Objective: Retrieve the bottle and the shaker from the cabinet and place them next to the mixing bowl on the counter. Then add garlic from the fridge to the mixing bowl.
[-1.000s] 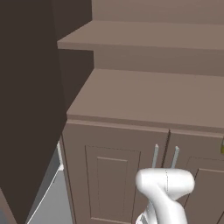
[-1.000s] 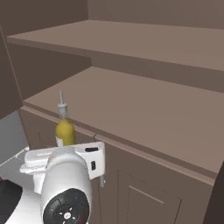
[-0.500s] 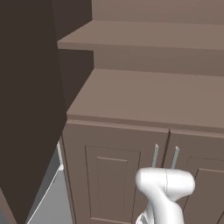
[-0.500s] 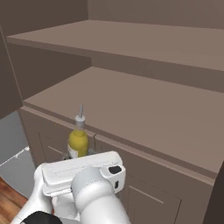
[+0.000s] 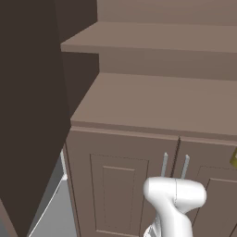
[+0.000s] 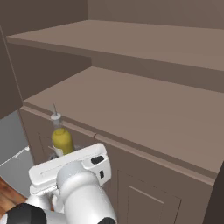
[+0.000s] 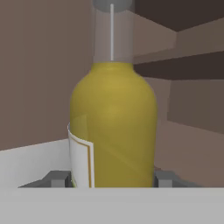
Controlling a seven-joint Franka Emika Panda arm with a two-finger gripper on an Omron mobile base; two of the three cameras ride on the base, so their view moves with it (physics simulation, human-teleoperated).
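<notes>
Bottle [image 6: 62, 141] now lower, base behind hand [image 7: 113, 180].

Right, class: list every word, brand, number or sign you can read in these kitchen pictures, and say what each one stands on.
No text can be read anywhere in these pictures.
The bottle, clamped in the gripper, has a white label with a thin gold border, seen edge-on; no letters show on it.
The cabinet doors and shelves carry no markings.
</notes>
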